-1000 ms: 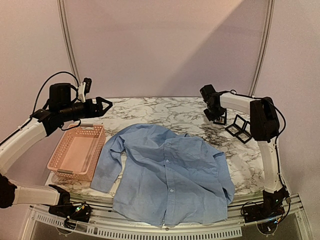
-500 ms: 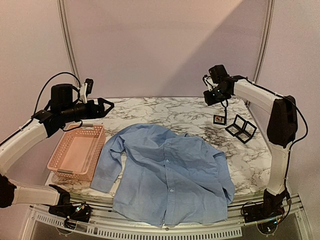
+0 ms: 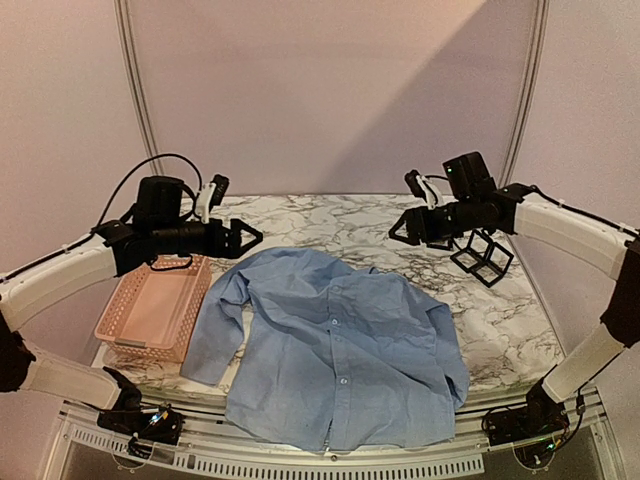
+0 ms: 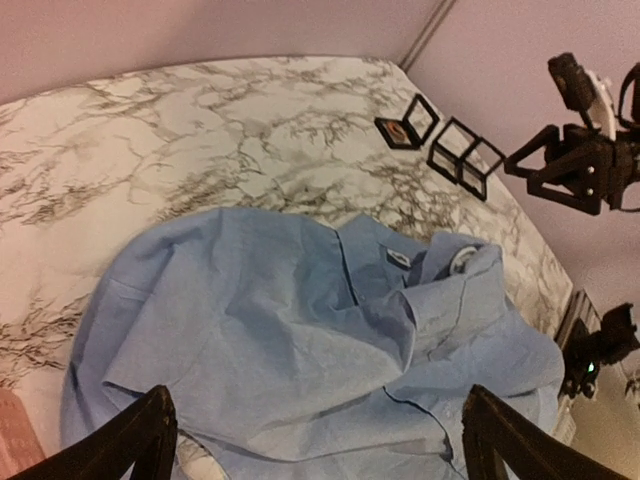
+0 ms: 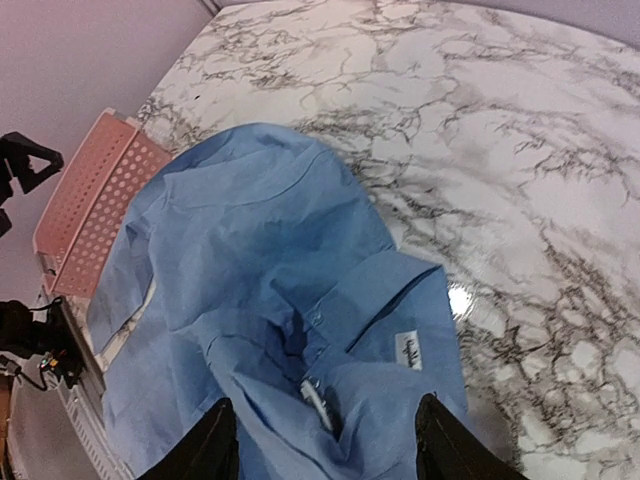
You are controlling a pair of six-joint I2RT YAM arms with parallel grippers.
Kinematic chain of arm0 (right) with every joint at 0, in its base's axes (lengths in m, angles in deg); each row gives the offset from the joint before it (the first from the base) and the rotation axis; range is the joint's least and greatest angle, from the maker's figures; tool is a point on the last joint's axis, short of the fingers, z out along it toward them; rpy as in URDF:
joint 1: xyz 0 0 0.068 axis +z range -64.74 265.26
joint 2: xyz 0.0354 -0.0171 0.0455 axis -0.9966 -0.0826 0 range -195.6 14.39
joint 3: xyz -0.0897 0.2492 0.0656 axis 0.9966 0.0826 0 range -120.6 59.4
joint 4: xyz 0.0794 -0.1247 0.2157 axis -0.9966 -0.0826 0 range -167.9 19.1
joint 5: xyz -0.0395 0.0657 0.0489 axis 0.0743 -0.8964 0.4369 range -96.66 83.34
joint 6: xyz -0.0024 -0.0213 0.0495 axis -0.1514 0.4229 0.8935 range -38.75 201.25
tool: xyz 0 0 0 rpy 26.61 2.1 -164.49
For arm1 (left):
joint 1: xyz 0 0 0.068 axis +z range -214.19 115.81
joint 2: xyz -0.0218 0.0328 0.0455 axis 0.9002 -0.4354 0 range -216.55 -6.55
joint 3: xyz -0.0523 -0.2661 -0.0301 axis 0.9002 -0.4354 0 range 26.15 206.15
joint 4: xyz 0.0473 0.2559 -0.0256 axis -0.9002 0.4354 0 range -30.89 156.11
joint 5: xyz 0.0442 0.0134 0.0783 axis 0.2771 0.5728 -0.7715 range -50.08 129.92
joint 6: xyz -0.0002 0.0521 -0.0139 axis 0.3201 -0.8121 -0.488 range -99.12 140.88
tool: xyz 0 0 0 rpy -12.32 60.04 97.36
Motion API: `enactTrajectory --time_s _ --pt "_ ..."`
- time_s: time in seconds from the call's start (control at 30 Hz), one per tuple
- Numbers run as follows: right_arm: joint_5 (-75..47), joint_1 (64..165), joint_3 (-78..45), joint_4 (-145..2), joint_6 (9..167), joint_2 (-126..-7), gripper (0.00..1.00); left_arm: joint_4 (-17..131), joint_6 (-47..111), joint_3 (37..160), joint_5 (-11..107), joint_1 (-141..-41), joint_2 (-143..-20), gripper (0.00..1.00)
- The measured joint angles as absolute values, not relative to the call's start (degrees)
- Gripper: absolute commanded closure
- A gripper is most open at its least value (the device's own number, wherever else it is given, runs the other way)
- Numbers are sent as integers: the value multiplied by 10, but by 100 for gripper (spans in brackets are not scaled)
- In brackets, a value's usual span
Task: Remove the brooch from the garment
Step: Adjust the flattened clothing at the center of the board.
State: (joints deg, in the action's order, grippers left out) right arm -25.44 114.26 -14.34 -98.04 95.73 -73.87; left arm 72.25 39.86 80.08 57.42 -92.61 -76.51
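Top external, shirt: we see the light blue long-sleeved shirt (image 3: 335, 350) lying flat on the marble-patterned table (image 3: 500, 320).
Left gripper (image 3: 252, 238): jaws spread, empty.
Right gripper (image 3: 398, 234): jaws spread, empty.
Brooch: we cannot tell; a small reddish piece (image 4: 398, 131) sits in a black square case (image 4: 424, 112).

A white desk (image 3: 370, 215) with grey and black marble veining stands against a plain, pale pinkish wall (image 3: 330, 90). A perforated metal rail (image 3: 300, 465) runs along the desk's near edge. Two slim grey strips (image 3: 133, 90) rise up the wall, one at each side, and soft light throws a slanting edge of shadow across it.
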Motion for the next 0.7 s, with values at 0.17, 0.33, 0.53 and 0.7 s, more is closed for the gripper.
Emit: enactTrajectory --time_s 0.17,0.33,0.53,0.7 --pt "-305 1147 -41 -933 997 -686 40 723 389 802 610 -983 -812 0" --pt "-320 1151 6 -905 1023 -682 41 730 386 812 636 -1010 -859 1" --pt "-319 1153 8 -884 1028 -683 45 742 381 822 637 -1015 -871 0" --pt "-321 1154 2 -882 1022 -706 49 746 380 825 636 -1015 -871 0"
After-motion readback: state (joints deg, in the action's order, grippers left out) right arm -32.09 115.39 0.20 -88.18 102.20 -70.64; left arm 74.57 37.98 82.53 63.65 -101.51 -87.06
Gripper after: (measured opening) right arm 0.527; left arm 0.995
